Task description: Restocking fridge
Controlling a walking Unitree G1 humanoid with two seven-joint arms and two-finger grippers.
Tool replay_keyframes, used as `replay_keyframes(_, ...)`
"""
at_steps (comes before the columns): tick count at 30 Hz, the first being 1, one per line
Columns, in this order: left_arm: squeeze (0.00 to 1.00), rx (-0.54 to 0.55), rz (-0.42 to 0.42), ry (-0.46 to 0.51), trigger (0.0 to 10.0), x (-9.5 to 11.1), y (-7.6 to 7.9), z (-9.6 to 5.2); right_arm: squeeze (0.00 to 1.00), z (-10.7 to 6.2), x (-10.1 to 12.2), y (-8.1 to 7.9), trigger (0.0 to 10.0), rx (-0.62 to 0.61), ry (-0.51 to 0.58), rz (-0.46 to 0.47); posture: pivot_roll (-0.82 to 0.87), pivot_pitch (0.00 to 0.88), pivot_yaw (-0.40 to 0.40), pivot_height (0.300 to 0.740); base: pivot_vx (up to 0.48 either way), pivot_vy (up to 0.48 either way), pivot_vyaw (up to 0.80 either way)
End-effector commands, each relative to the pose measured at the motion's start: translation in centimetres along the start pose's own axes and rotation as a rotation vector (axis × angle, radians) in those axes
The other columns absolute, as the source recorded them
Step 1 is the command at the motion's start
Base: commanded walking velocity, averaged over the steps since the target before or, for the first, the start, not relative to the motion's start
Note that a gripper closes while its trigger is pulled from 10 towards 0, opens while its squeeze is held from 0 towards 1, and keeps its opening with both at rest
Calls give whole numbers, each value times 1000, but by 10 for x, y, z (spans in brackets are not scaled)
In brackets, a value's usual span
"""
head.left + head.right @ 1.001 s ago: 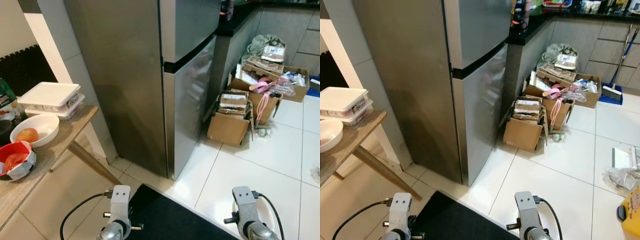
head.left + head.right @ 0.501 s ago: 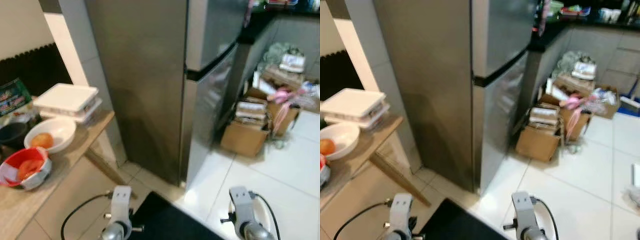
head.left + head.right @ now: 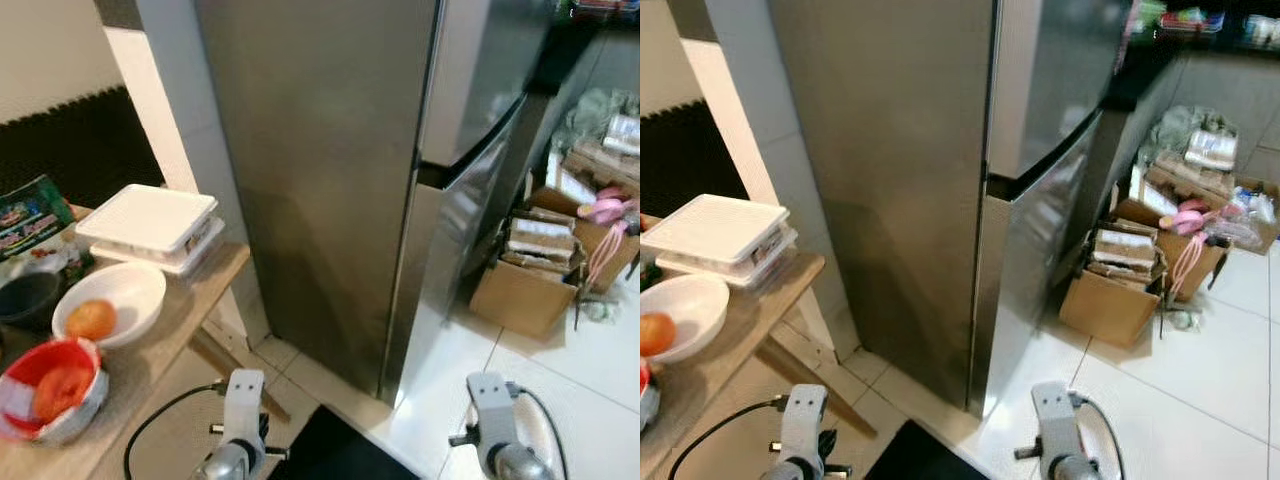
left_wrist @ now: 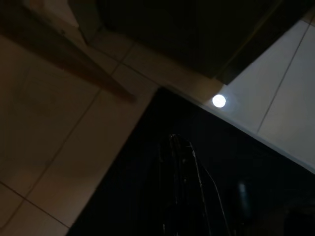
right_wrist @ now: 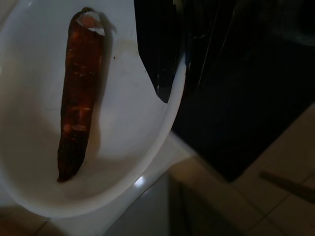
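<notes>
I stand before the tall stainless-steel two-door fridge (image 3: 400, 170), both its doors closed, with my arms held low. My right gripper (image 5: 172, 78) is clamped on the rim of a white round plastic bowl (image 5: 123, 162), one finger inside and one outside, and a long dark orange carrot (image 5: 78, 93) lies loose on the bowl's floor. My left gripper (image 4: 179, 167) hangs idle over the black floor mat (image 4: 162, 162); that view is too dark for me to tell whether its fingers are parted or together. To my left, the light wooden table (image 3: 175, 330) carries a flat white lidded container (image 3: 150, 218), a white bowl with an orange fruit (image 3: 108, 305) and a red bowl of tomato pieces (image 3: 50, 385). As I judge it, the step in hand is approaching the door, so I should keep the bowl level, since the carrot could roll. My free left arm should pull the door open.
</notes>
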State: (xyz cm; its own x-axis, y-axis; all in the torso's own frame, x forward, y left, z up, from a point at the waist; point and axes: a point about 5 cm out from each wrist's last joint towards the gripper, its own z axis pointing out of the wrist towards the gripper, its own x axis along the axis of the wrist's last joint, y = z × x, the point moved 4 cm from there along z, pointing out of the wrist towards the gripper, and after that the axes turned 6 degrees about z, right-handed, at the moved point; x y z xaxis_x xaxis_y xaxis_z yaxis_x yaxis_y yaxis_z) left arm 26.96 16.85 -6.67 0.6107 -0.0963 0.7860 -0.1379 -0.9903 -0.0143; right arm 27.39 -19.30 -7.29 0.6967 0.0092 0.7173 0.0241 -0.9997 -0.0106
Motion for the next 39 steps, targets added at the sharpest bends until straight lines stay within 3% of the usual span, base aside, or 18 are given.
replay_keyframes(1,0,-11,9,-5,10000,0,1,0,0,-1,-3,8,10000,-25,-10,8,41,37,61,740,277,0,-800)
replay_keyframes(9,0,-23,17,-11,10000,-1,2,0,0,-2,-4,8,10000,-27,-10,6,39,39,62,740,231,0,-800)
replay_keyframes(24,0,-48,31,17,10000,0,9,-1,0,-3,-8,12,10000,-30,-13,-8,34,57,63,740,0,0,0)
replay_keyframes(30,0,-56,28,23,10000,-1,12,-2,0,-3,-6,12,10000,-28,-9,-12,33,64,55,740,0,-480,0)
replay_keyframes(35,0,11,-40,26,10000,-4,3,-3,0,-2,-2,11,10000,-20,-1,-18,28,71,50,740,0,-192,0)
replay_keyframes(39,0,32,-39,35,10000,-4,0,-4,0,-2,-1,11,10000,-19,2,-21,29,73,48,740,0,0,0)
